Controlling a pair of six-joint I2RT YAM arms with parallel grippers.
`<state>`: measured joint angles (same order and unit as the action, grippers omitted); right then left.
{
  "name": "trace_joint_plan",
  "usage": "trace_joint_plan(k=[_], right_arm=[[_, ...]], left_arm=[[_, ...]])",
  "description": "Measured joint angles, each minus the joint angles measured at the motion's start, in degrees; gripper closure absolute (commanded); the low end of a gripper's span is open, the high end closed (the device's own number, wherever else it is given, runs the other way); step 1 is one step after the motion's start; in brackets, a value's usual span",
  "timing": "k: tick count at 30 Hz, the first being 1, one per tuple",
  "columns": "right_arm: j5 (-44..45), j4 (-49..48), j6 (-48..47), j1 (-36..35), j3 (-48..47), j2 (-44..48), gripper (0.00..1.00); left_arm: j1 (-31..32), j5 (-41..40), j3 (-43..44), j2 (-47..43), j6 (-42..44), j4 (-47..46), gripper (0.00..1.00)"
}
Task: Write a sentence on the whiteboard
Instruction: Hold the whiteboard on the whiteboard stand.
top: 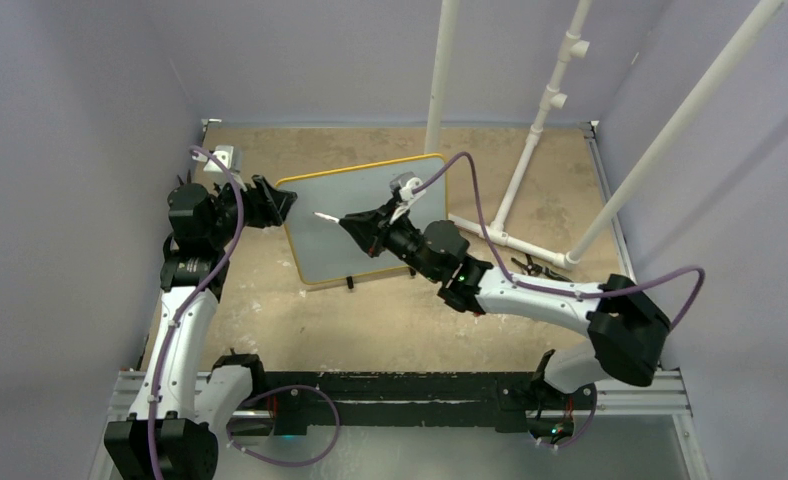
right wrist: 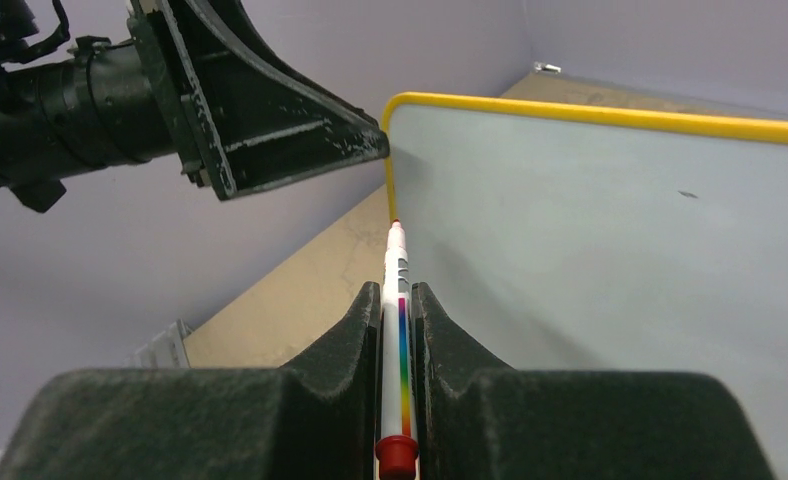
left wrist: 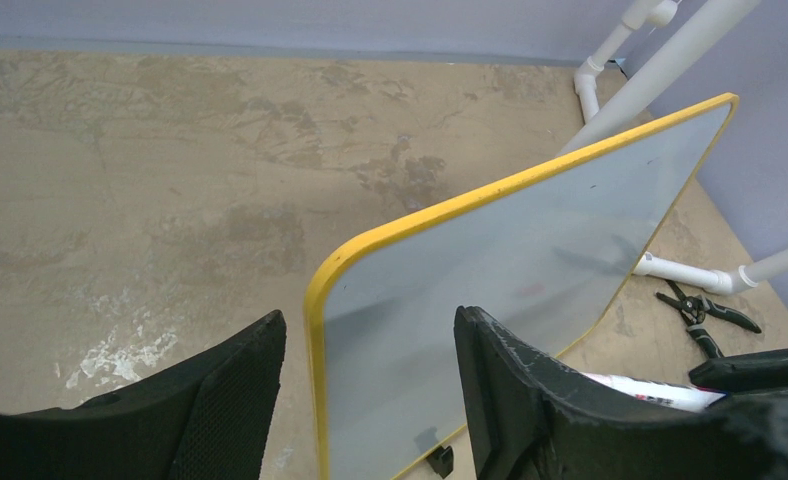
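Observation:
The whiteboard (top: 370, 215), white with a yellow frame and small black feet, stands tilted on the table. Its face is blank apart from a small dark speck. My left gripper (top: 282, 203) is open at the board's upper left corner. In the left wrist view the board's yellow edge (left wrist: 320, 330) runs between the two spread fingers (left wrist: 510, 390) without touching them. My right gripper (top: 352, 226) is shut on a white marker (right wrist: 398, 330) with a rainbow stripe. Its red tip points at the board's left part, close to the face; contact cannot be told.
A white pipe frame (top: 530, 150) stands behind and to the right of the board, with its base pipe (left wrist: 690, 272) on the table. Black pliers (top: 535, 268) lie by that pipe. Purple walls enclose the tan tabletop (top: 390, 320).

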<state>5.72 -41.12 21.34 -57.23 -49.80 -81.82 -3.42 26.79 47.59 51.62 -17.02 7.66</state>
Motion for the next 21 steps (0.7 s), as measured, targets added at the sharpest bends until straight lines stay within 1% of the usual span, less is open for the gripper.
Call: trace_joint_plan(k=[6,8,11,14,21], right_arm=[[1.7,-1.4,-1.7,-1.5,-6.8,-8.0,1.0],[2.3,-1.6,-2.0,-1.7,-8.3,-9.8,1.0],[2.8,-1.8,-2.6,-2.0,-10.1,-11.9,1.0],[3.8,-1.9,-3.2,-2.1,-11.1,-13.4,1.0],[4.9,-2.4,-4.4,-2.3,-12.8,-15.8,1.0]], left_arm=[[-0.2,-0.2,-0.5,0.2,0.7,-0.9,0.58],[-0.5,-0.2,-0.5,0.4,0.7,-1.1,0.61],[-0.7,-0.2,-0.6,0.8,0.6,-1.7,0.68],[-1.0,-0.2,-0.6,1.5,0.6,-2.3,0.69],[-1.2,-0.7,-0.6,2.4,0.7,-2.5,0.67]])
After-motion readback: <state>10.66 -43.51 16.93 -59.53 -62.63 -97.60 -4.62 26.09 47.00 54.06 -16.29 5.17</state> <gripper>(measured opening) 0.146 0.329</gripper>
